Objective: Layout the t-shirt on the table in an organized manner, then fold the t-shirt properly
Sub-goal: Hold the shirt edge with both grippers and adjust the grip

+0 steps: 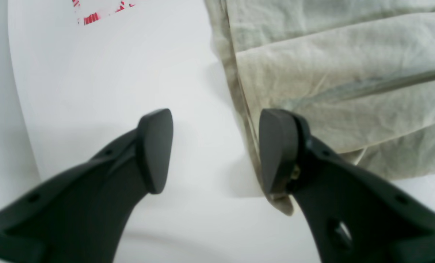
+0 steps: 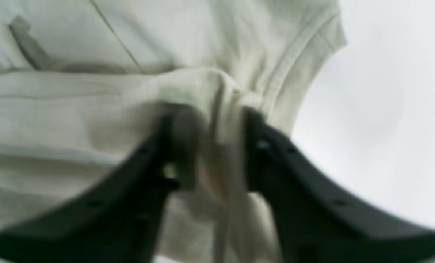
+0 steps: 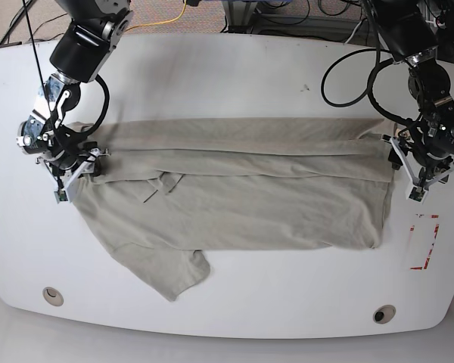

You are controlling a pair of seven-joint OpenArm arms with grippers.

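Jaws of the right gripper [image 2: 212,146] pinch the shirt [image 3: 242,204]; the left gripper [image 1: 215,149] is spread at its edge. Lying mid-frame on the table [image 3: 234,76], it has one long fold; more remain.

My base camera looks straight down from high up, taking in the whole table [image 3: 227,76]. My left wrist camera sits close behind my left gripper [image 1: 217,149], facing the shirt [image 1: 341,73] edge at frame right. My right wrist camera looks past my right gripper [image 2: 217,146], blurred, very near. All three share the shirt.
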